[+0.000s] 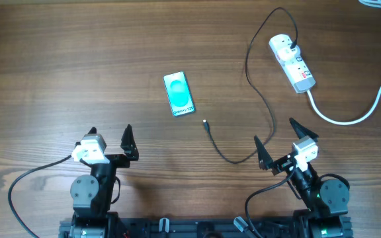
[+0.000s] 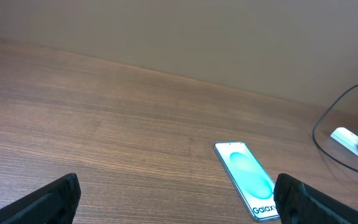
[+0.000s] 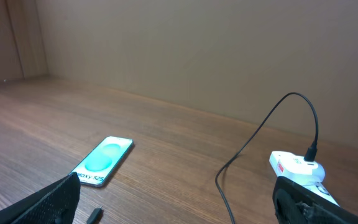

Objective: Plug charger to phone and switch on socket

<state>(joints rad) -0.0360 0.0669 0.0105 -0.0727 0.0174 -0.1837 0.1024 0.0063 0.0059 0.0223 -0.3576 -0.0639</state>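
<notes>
The phone (image 1: 179, 94) lies flat, teal screen up, near the middle of the wooden table, also seen as phone (image 2: 248, 178) and phone (image 3: 103, 161). The charger (image 1: 260, 99) is a thin black cable running from the socket (image 1: 292, 63) down to a free plug tip (image 1: 205, 123), which lies to the right of and nearer than the phone. The tip (image 3: 93, 216) also shows in the right wrist view. My left gripper (image 1: 110, 135) stands open and empty near the front left. My right gripper (image 1: 280, 134) is open and empty, near the cable's loop.
A thick white cord (image 1: 356, 112) curves from the socket toward the table's right edge. The socket (image 3: 300, 174) sits at the far right. A brown wall stands behind the table in both wrist views.
</notes>
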